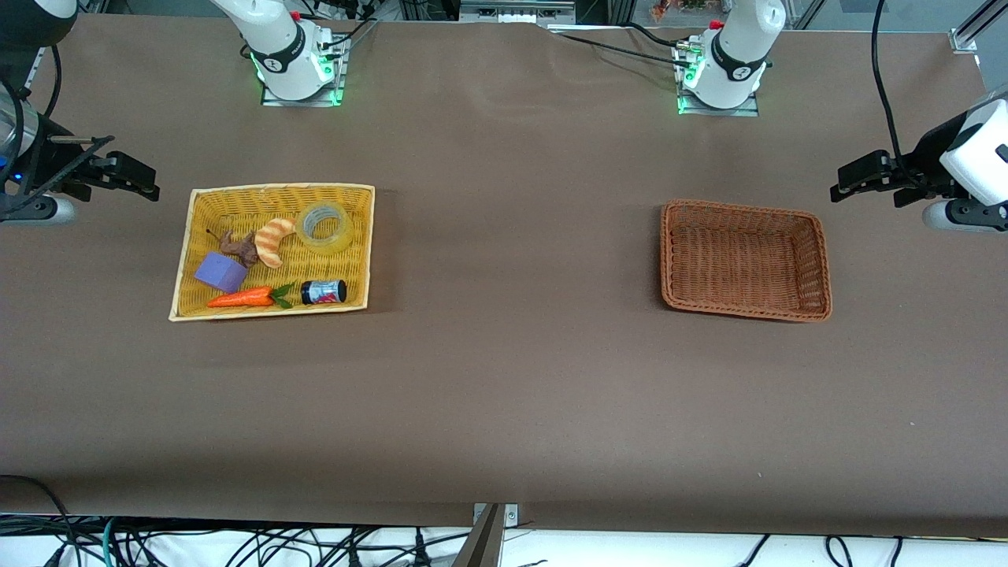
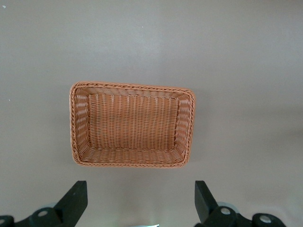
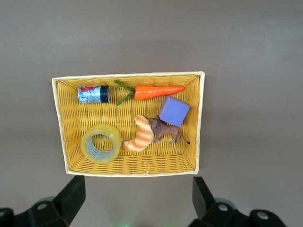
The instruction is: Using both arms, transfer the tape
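The tape [image 1: 324, 225], a clear yellowish roll with a grey core, lies flat in a yellow wicker basket [image 1: 276, 190] toward the right arm's end of the table. In the right wrist view the tape [image 3: 101, 143] rests in a corner of that basket [image 3: 128, 76]. My right gripper [image 1: 146, 186] hangs high over the table beside this basket, open and empty [image 3: 138, 179]. My left gripper [image 1: 841, 186] hangs high near the brown wicker basket [image 1: 740, 208], open with nothing between its fingers [image 2: 140, 185]. That brown basket [image 2: 132, 86] holds nothing.
Sharing the yellow basket with the tape are a striped orange croissant toy [image 1: 273, 240], a brown animal figure [image 1: 240, 248], a purple block [image 1: 221, 272], a carrot [image 1: 244, 298] and a small can [image 1: 324, 292]. Brown tabletop stretches between the two baskets.
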### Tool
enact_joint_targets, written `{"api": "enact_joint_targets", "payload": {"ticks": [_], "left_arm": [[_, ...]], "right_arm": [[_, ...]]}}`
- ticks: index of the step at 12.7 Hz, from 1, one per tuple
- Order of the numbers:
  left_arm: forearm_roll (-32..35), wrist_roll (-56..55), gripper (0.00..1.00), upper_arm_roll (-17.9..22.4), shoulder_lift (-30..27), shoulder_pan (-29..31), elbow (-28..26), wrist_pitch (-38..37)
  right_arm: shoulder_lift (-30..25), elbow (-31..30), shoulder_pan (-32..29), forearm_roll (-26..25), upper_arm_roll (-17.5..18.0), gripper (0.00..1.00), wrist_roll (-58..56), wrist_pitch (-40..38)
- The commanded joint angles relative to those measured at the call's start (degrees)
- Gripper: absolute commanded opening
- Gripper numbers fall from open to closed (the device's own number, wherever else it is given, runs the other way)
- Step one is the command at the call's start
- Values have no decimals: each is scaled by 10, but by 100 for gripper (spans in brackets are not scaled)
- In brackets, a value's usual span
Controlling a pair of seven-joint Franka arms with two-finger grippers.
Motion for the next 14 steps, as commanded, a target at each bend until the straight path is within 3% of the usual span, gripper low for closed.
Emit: {"api": "enact_joint_targets", "payload": {"ticks": [1,11,14], "left_arm": [[-12,12,100,1,-2,1,-1,-1],[-11,12,100,3,-2,2,-1,-1],[-11,12,100,4,-2,2,0,-1]], "right_arm": [[-5,-2,-8,4,5,100,-5,-6],[-3,-3,-6,3,8,100,-7,-16],[5,-3,-6,5,9,100,-10,-51]]}}
